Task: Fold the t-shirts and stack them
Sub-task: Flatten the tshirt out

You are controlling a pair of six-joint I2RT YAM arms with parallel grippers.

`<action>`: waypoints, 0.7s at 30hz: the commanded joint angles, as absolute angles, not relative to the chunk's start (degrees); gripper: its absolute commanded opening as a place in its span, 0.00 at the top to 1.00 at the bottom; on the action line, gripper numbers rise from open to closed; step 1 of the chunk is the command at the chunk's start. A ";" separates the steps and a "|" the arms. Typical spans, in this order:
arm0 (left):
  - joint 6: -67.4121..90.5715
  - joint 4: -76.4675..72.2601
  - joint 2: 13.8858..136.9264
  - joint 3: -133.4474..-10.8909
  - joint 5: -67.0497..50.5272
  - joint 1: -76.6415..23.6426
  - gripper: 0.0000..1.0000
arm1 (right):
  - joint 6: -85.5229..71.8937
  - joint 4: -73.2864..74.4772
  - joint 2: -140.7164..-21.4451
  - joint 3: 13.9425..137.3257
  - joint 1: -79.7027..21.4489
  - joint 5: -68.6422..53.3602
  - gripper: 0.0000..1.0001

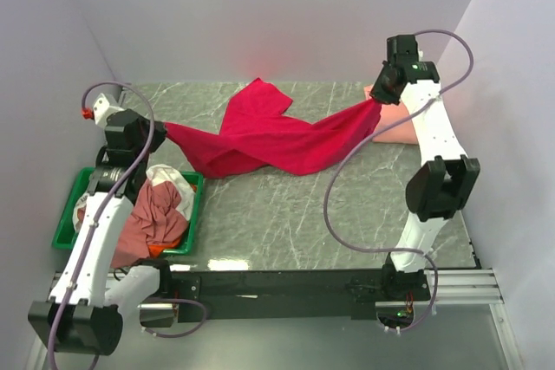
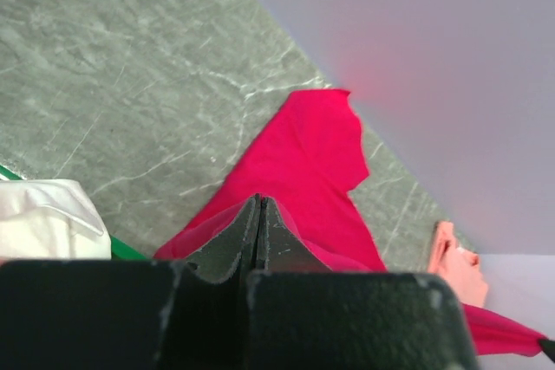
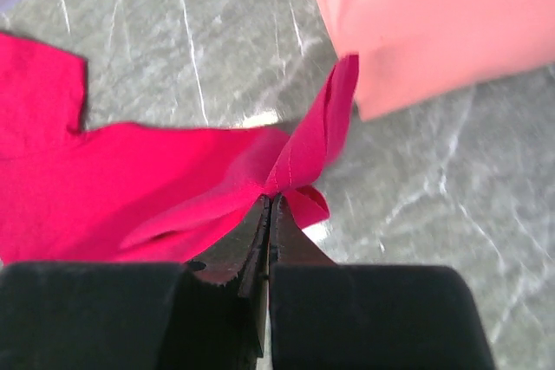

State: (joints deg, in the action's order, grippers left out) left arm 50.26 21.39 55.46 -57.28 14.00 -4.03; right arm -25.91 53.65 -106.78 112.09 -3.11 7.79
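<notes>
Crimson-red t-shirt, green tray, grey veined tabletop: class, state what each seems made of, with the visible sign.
Crimson-red t-shirt: soft matte cloth, perhaps cotton; it twists and sags in folds, stitched hem showing. Green tray: probably plastic; uniform colour, stiff straight rim. Grey veined tabletop: marble look, slightly glossy with a light reflection; possibly printed laminate.

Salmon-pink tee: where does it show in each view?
Top external: salmon-pink t-shirt at far right, beside the right gripper.
Left wrist: small, lower right.
Right wrist: fills the upper right.
Shared landmark: crimson-red t-shirt, one end of it next to the pink one in all three.
</notes>
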 commanded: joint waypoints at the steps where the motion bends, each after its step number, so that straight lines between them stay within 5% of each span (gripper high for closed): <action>1: 50.27 21.09 48.54 -58.54 16.52 -3.78 0.99 | -25.14 53.09 -96.45 105.95 -2.73 9.14 1.00; 12: 54.41 29.27 35.15 -56.34 22.33 -3.78 0.99 | -26.37 52.91 -78.05 97.38 -2.81 13.62 1.00; 21: 49.49 21.37 53.04 -55.28 20.83 -3.52 0.99 | -24.61 51.59 -103.30 113.01 -2.81 10.37 1.00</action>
